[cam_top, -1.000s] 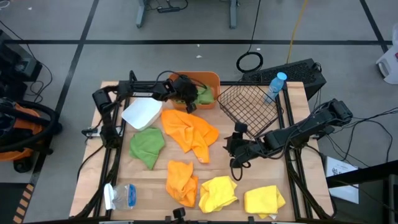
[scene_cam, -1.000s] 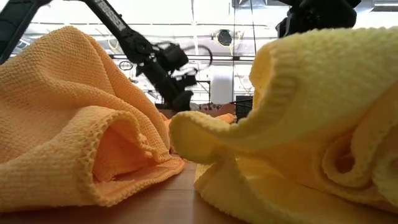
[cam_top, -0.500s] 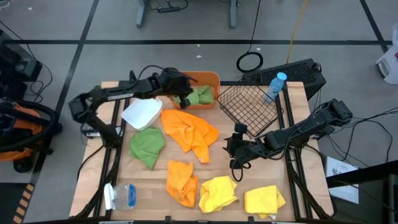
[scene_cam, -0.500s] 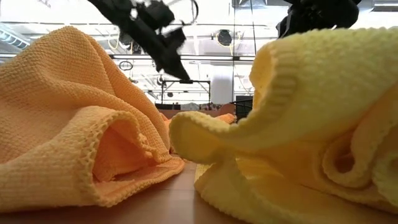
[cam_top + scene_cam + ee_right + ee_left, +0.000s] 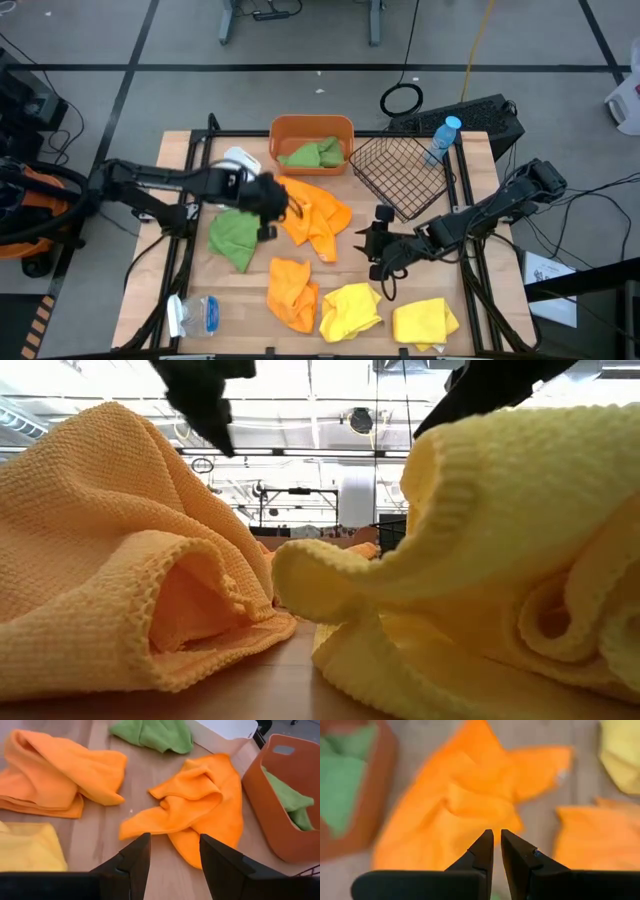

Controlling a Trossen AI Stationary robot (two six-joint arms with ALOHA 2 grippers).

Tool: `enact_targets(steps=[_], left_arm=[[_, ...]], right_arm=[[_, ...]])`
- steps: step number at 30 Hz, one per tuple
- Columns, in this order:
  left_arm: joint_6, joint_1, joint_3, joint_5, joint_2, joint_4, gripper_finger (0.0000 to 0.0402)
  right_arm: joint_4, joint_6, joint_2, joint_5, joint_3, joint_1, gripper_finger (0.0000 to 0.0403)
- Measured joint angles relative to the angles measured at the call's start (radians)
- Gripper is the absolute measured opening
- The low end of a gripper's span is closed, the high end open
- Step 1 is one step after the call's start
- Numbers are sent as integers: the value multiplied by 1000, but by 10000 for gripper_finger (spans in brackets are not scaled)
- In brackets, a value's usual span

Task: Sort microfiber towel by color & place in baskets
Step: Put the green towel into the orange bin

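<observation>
Green towels: one lies inside the orange tub (image 5: 312,133) at the table's far edge, another green towel (image 5: 236,235) sits loose on the wood near the left side.
Orange towels: a big spread one (image 5: 318,214) in the middle of the table, a smaller folded one (image 5: 290,292) nearer the front.
Yellow towels: two (image 5: 349,310) (image 5: 425,323) at the front right, none in a basket.
Baskets: black wire basket (image 5: 403,172) right of the orange tub; white tub (image 5: 238,162) partly hidden behind the left arm.
Left gripper (image 5: 270,205): over the near-left edge of the big orange towel, fingers nearly closed with only a slit between them, carrying nothing.
Right gripper (image 5: 378,245): just right of the big orange towel, fingers spread apart, nothing between them.
Bottle (image 5: 441,140): in the wire basket.
</observation>
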Motion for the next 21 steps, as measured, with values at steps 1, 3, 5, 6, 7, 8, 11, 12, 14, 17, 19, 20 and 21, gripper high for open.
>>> enact_targets(steps=[1, 3, 5, 6, 7, 8, 11, 12, 14, 17, 19, 20, 21], left_arm=[[-31, -28, -8, -4, -1, -11, 45], [-89, -76, -38, -17, -1, -17, 55], [-146, -109, -71, -31, 0, -32, 72], [-174, -121, -85, -38, 0, -53, 83], [-198, -132, -103, -42, 0, -73, 94], [-220, -140, -122, -45, 0, -86, 106], [-282, -164, -176, -45, 0, -116, 143], [-305, -173, -190, -45, 0, -116, 154], [-344, -194, -218, -45, 0, -126, 173], [-384, -230, -252, -45, 0, -130, 195], [-420, -251, -269, -45, 0, -131, 204], [-438, -262, -276, -45, 0, -136, 208], [-457, -273, -281, -45, 0, -137, 212]], right_arm=[[3, 6, 0, 0, 0, 4, 160], [15, 14, 0, 0, 0, 12, 160], [33, 14, 0, 0, 0, 20, 160], [48, 13, 2, 0, 0, 24, 160], [66, 13, 8, 1, 0, 28, 160], [78, 12, 14, 2, 0, 31, 160], [116, 9, 43, 2, -1, 45, 160], [130, 9, 55, 1, -1, 48, 160], [152, 9, 87, 1, -1, 57, 160], [203, 9, 134, 0, -1, 67, 160], [231, 9, 157, -2, -1, 72, 160], [236, 9, 166, -4, -1, 73, 160], [239, 14, 172, -6, -1, 73, 160]])
